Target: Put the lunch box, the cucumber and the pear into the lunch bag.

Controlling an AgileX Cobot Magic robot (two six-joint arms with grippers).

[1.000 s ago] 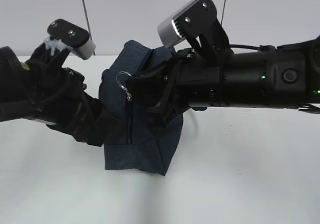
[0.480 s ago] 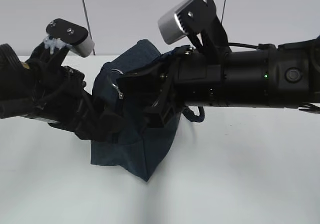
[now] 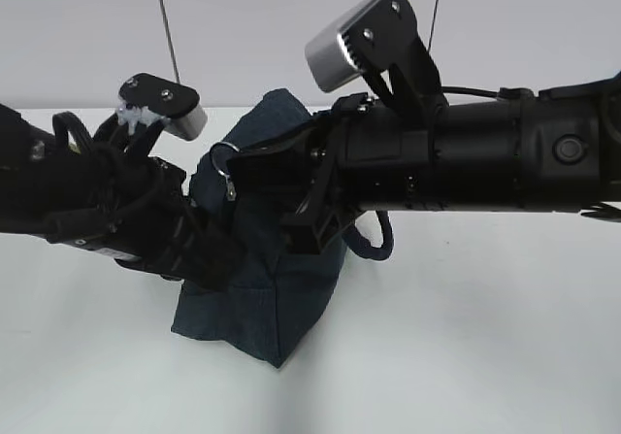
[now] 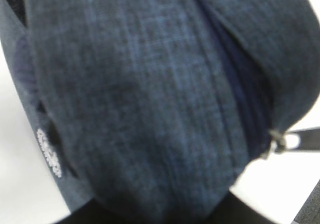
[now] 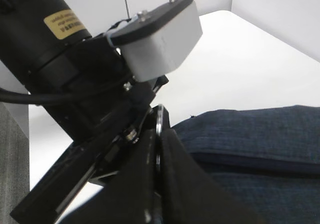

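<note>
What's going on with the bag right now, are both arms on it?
Both arms are working on the lunch bag, which is tipped up on the white table. The right gripper is pressed in at the bag's upper part near the zipper ring and is shut, apparently pinching the ring. The left gripper is against the bag's lower left side; its fingers are hidden, so I can't tell its grip. No lunch box, cucumber or pear is visible in any view.

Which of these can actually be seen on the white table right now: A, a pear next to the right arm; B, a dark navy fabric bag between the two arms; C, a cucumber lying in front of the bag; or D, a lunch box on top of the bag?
B: only the lunch bag shows on the table, between the two arms; no cucumber, pear or lunch box is visible in any view.
</note>
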